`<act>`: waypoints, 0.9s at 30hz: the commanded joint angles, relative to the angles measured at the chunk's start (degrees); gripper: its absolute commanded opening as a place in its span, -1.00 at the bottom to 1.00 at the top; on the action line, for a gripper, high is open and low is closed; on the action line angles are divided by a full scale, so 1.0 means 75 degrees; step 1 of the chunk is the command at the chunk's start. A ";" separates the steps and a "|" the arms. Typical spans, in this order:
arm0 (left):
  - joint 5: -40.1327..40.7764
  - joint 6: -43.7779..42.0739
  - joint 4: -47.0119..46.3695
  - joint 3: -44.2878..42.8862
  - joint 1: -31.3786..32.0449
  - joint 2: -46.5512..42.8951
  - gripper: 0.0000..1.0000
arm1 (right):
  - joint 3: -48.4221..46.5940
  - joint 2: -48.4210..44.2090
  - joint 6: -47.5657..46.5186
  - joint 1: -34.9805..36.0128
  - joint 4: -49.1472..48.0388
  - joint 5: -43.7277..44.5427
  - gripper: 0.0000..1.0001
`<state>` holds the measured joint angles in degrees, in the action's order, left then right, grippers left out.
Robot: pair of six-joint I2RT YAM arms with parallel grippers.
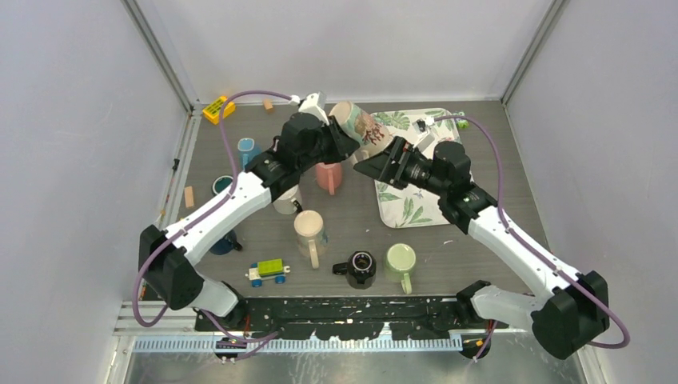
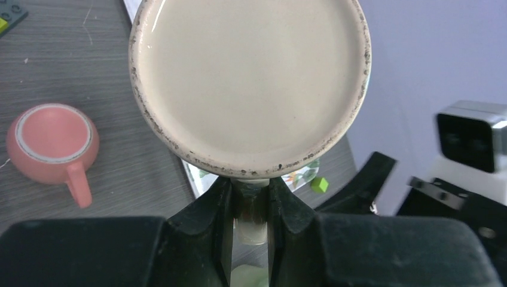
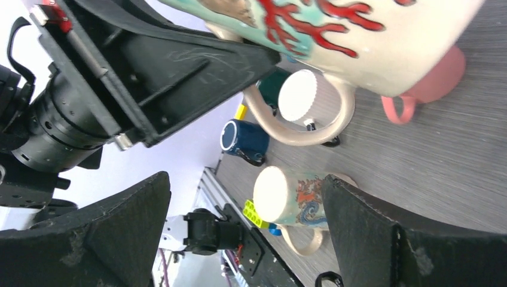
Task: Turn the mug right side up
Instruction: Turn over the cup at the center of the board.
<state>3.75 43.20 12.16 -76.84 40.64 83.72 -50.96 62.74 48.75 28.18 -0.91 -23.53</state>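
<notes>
Upper centre of the overhead view: a coral-patterned mug point(image 1: 361, 124) hangs tilted above the table point(image 1: 352, 220), its handle pinched by the left gripper point(image 2: 250, 200). The right gripper point(image 3: 245, 227), jaws spread wide, sits just beside it.

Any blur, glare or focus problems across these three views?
Top external: even light, soft shadows, sharp throughout. Left wrist: the mug base fills the frame, with a small glare streak near its rim; left gripper dark and soft. Right wrist: the mug slightly blurred, right gripper out of focus.

The left tool point(image 2: 250, 194) hides only a small part of the mug point(image 2: 248, 84) handle between its fingers.
</notes>
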 commanded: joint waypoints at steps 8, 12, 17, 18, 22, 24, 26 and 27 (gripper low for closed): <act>-0.1147 0.0943 -0.1854 -0.0897 -0.0456 -0.0819 -1.00 | 0.0447 0.1056 0.1999 -0.0374 -0.4455 -0.1394 1.00; -0.1506 0.1380 -0.2077 -0.0843 -0.0625 -0.0917 -0.99 | 0.0641 0.1645 0.3072 -0.0523 -0.6384 -0.1484 0.99; -0.1944 0.1899 -0.2389 -0.0692 -0.0873 -0.0973 -1.00 | 0.0481 0.2488 0.4340 -0.0562 -0.8197 -0.1524 0.96; -0.2009 0.1980 -0.2471 -0.0639 -0.0909 -0.0987 -0.99 | 0.0426 0.2612 0.4542 -0.0559 -0.8508 -0.1521 0.95; -0.2300 0.2377 -0.2804 -0.0364 -0.1050 -0.1028 -0.99 | 0.0259 0.2848 0.4799 -0.0562 -0.8816 -0.1473 0.84; -0.2353 0.2453 -0.2893 -0.0201 -0.1108 -0.1082 -0.99 | 0.0227 0.2822 0.4772 -0.0559 -0.8778 -0.1446 0.76; -0.2383 0.2503 -0.2958 -0.0045 -0.1167 -0.1147 -1.00 | 0.0210 0.2796 0.4767 -0.0562 -0.8758 -0.1435 0.69; -0.2451 0.2533 -0.3063 0.0048 -0.1201 -0.1154 -0.99 | 0.0197 0.2781 0.4781 -0.0559 -0.8750 -0.1433 0.65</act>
<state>-11.49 59.66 2.74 -76.86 32.62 79.35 -46.52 85.01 82.85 24.10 -60.36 -33.82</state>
